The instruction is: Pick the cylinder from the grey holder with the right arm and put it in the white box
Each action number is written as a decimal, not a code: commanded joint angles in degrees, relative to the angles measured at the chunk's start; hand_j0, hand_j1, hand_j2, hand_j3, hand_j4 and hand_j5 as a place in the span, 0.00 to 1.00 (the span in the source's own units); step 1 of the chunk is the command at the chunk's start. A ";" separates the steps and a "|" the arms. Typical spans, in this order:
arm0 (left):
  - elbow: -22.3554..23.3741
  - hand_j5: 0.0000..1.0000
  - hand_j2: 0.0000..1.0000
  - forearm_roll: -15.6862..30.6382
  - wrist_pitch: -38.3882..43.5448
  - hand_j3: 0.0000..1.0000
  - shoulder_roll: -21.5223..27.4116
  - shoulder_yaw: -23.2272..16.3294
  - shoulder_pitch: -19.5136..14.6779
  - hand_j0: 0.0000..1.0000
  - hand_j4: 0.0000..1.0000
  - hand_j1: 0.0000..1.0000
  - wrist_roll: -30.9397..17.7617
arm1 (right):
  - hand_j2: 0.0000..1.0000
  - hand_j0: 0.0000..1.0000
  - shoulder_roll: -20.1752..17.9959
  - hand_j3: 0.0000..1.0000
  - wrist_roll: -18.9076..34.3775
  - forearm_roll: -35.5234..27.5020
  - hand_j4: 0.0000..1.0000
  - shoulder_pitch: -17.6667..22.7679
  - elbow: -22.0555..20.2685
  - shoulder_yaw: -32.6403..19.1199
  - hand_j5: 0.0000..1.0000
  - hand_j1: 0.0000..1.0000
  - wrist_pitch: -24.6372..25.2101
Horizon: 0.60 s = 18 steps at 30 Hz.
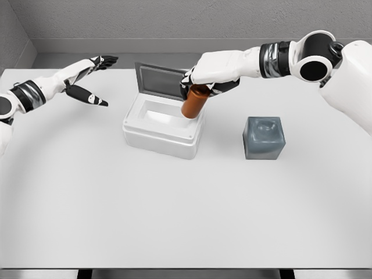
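Note:
An orange-brown cylinder (194, 102) hangs tilted over the right rim of the white box (157, 136), whose lid stands up at the back. My right hand (200, 81) is shut on the cylinder's upper end, above the box's open cavity. The grey holder (264, 138) stands to the right of the box with an empty hollow in its top. My left hand (93, 78) hovers over the table's far left with its fingers spread, holding nothing.
The box's dark-lined lid (160, 81) leans back behind the cavity. The white table (174, 215) ends at a grey wall behind and a front edge near the picture's bottom.

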 commanded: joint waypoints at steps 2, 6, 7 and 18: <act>-0.06 1.00 1.00 0.43 0.11 1.00 0.01 0.16 0.00 1.00 1.00 1.00 0.02 | 0.68 0.68 0.03 0.68 -0.11 1.36 0.68 -0.09 0.20 -0.38 0.68 0.68 0.05; -0.06 1.00 1.00 0.34 0.11 1.00 0.01 0.16 0.00 1.00 1.00 1.00 0.02 | 0.77 0.77 0.03 0.77 -0.11 1.71 0.77 0.00 0.11 -0.38 0.77 0.77 0.05; -0.06 1.00 1.00 0.34 0.11 1.00 0.01 0.16 0.00 1.00 1.00 1.00 0.02 | 0.80 0.80 0.11 0.80 -0.11 3.29 0.80 0.09 0.02 -0.56 0.80 0.80 0.05; -0.06 1.00 1.00 0.34 0.12 1.00 0.01 0.16 0.00 1.00 1.00 1.00 0.02 | 1.00 1.00 -8.32 1.00 -0.11 3.03 1.00 2.37 -19.40 -15.93 1.00 1.00 0.05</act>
